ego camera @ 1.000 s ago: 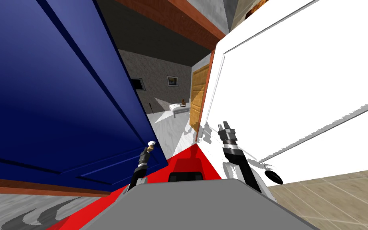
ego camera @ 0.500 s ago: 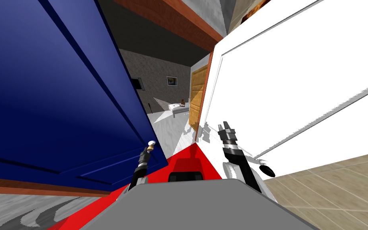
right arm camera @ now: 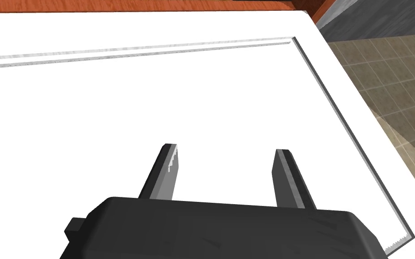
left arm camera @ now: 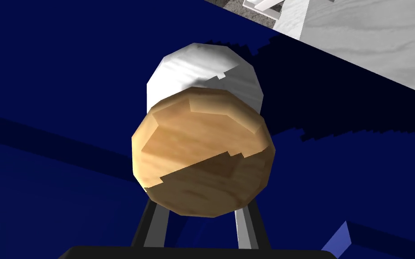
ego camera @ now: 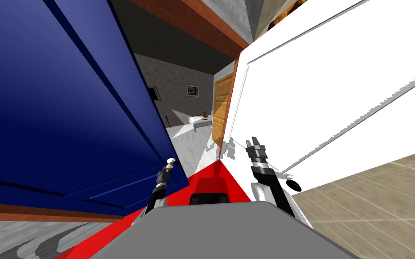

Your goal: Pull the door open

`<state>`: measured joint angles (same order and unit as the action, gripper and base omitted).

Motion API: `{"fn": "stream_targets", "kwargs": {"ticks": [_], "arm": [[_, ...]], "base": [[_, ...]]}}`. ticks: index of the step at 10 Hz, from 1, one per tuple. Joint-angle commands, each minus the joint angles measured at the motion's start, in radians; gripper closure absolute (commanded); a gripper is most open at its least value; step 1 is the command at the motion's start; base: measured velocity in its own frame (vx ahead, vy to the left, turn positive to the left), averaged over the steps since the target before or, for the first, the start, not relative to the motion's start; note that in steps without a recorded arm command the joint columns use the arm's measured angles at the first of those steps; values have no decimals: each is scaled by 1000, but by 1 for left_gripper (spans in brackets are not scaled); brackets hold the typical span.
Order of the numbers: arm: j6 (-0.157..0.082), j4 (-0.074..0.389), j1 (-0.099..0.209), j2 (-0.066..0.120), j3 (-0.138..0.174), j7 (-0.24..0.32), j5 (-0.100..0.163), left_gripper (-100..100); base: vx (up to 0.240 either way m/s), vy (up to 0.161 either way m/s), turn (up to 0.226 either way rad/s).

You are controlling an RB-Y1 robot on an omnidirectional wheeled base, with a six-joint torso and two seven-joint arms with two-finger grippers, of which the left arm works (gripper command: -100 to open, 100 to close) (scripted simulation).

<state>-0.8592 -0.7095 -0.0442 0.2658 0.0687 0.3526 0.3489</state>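
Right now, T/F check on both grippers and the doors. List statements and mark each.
1. The left gripper is shut on the tan knob of the blue door. True.
2. The right gripper is holding a handle. False: its fingers stand open and empty, facing the white door.
3. The blue door is fully closed. False: it stands open, and a room shows between it and the white door.
4. A white part sits just beyond the tan knob, towards the blue door. True.
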Motion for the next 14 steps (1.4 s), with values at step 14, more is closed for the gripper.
{"fn": "stream_targets", "kwargs": {"ticks": [14], "arm": [[0,0,29,11,-71,299,108,100]], "base": [[-34,6,-35]]}}
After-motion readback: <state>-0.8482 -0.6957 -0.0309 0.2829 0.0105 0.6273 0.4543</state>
